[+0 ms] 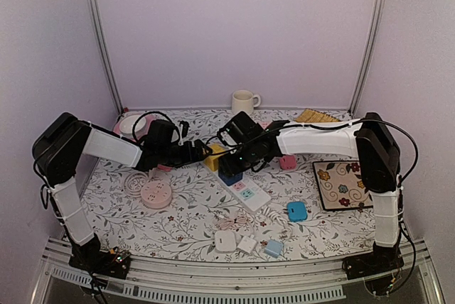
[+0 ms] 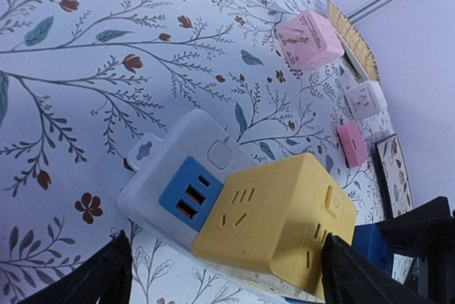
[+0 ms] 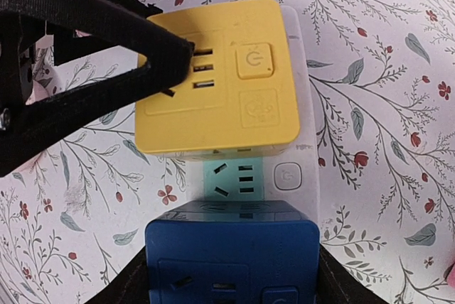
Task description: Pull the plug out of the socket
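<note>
Partly cut off, right end effector (image 3: 231, 279) clamps blue plug (image 3: 231, 243); left end effector (image 2: 226, 270) gapes around yellow plug (image 2: 277, 215).

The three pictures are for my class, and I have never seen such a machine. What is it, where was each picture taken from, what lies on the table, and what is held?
Two robot arms are bolted to the near table edge. The top view looks down from above and behind them. The other two pictures come from a camera on each wrist. On the flowered table lies a white power strip with a yellow cube and a blue cube plugged in. There are also a mug and loose adapters. The left end effector stands open around the yellow cube. The right end effector appears to clamp the blue cube.
</note>
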